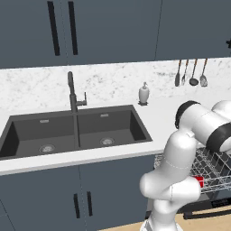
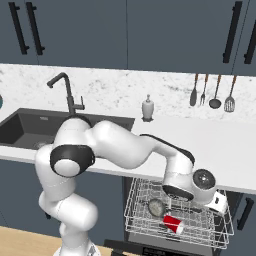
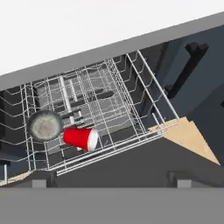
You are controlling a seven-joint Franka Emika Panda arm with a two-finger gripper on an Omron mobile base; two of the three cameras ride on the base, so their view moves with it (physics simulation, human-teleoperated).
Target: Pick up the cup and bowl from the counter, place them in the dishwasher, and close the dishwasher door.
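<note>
Now the counter (image 2: pixel 200 135) is bare of dishes, and both are in the dishwasher's pulled-out wire rack (image 2: pixel 220 235). The dishwasher door (image 3: pixel 144 164) lies dropped open below it. The red cup (image 3: pixel 81 138) rests on its side, touching the grey speckled bowl (image 3: pixel 45 125). The gripper (image 2: pixel 216 202) hovers over the rack's right side; I cannot tell whether its fingers are parted or pressed together. The closing step looks next: likely push the rack in first, then get under the door's free edge and lift it smoothly, keeping clear of the wires.
</note>
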